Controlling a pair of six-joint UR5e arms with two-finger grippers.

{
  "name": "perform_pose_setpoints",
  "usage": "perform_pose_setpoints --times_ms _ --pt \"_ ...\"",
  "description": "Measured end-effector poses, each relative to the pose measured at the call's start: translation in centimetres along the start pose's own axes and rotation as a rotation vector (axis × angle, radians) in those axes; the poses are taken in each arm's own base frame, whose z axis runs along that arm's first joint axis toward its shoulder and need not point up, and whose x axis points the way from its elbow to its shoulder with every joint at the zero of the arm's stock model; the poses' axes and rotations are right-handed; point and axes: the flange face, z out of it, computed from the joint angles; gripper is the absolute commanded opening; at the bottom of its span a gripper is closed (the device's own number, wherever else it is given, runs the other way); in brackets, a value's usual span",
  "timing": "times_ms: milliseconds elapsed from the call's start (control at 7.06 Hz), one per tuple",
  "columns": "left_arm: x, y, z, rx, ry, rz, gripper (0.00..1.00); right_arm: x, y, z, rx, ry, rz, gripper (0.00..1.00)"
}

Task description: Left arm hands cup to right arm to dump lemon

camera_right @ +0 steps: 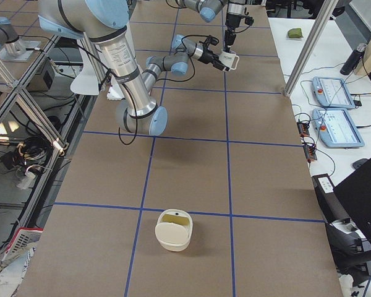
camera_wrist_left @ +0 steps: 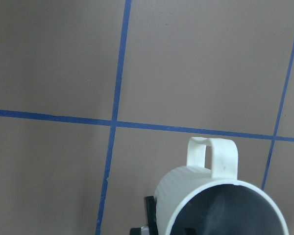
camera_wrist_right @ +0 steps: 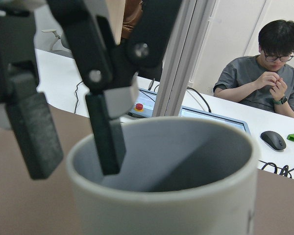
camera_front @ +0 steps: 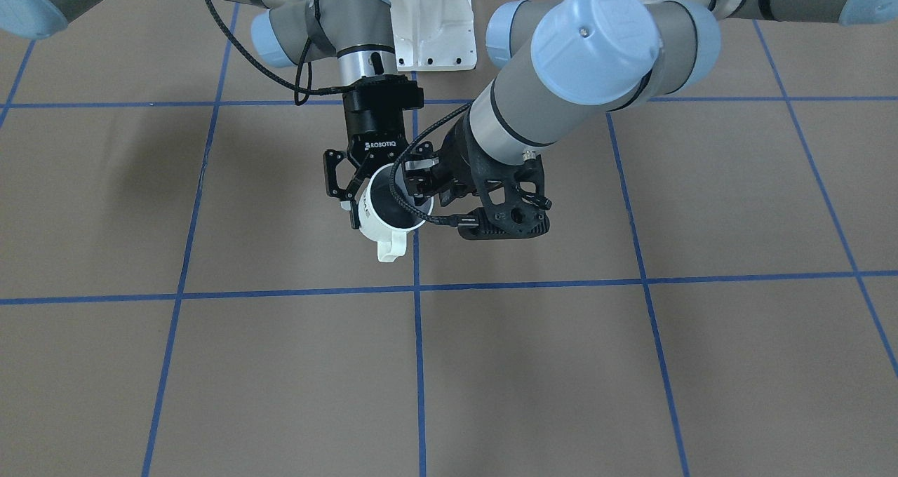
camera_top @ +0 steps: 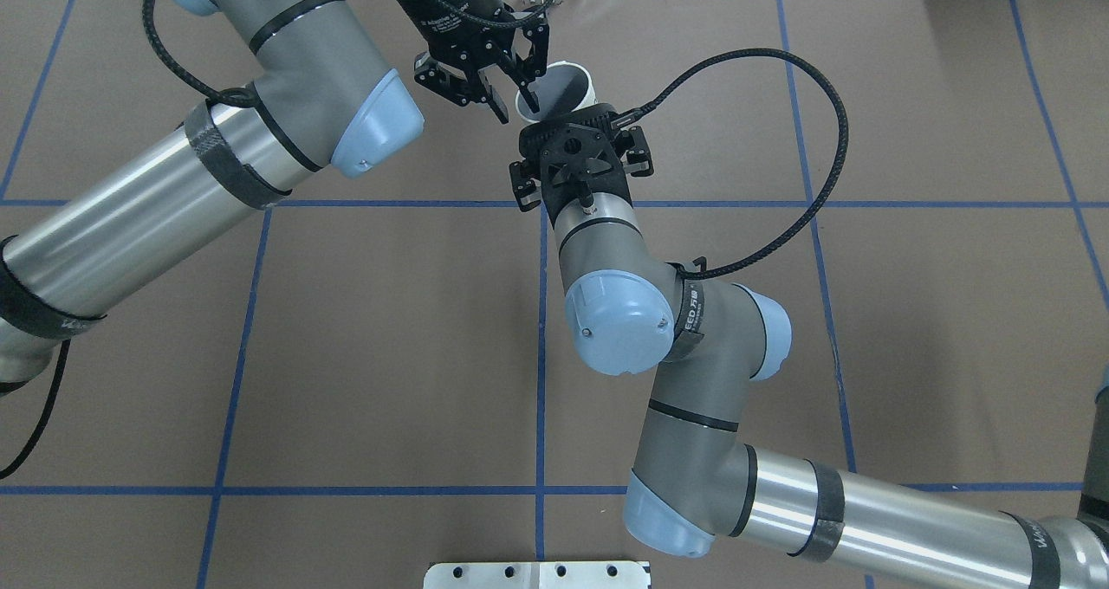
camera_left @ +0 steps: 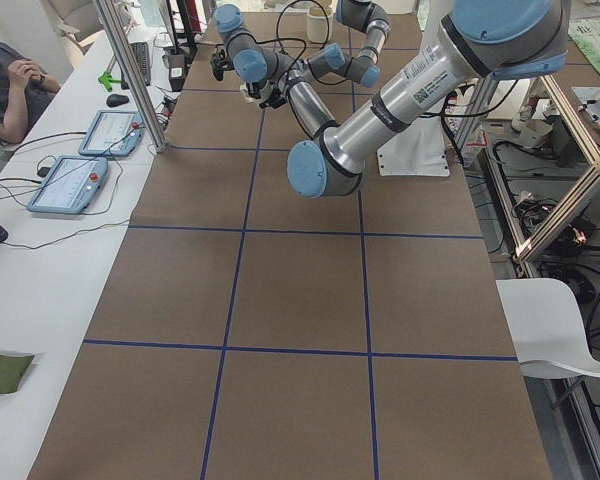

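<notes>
Right wrist-mounted camera looks across the white mug [camera_wrist_right: 176, 161], which the right gripper [camera_front: 421, 181] holds clear of the counter [camera_front: 210, 365], its fingers clenched on the mug's wall. Just beyond, the left gripper [camera_wrist_right: 76, 161] hangs released, one finger inside the rim, the other outside it.
</notes>
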Motion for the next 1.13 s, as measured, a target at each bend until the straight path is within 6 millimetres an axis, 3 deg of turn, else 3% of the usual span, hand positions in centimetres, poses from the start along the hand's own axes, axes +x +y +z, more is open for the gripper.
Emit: perform_pose_setpoints --times_ms 142,283,850,1134 --pt "0.0 0.0 0.05 0.0 -0.001 0.0 0.39 0.0 0.03 0.02 0.0 0.0 -0.001 0.0" --pt "0.0 0.01 0.09 -0.001 -0.001 -0.001 0.3 -0.03 0.07 0.02 -0.001 0.0 -0.003 0.0" --pt "0.0 0.02 0.13 -0.001 -0.001 -0.002 0.29 -0.1 0.12 -0.04 -0.002 -0.001 -0.007 0.0" --pt "-0.01 0.0 0.15 -0.001 -0.001 -0.002 0.0 -0.14 0.14 -0.07 -0.002 -0.002 -0.008 0.0"
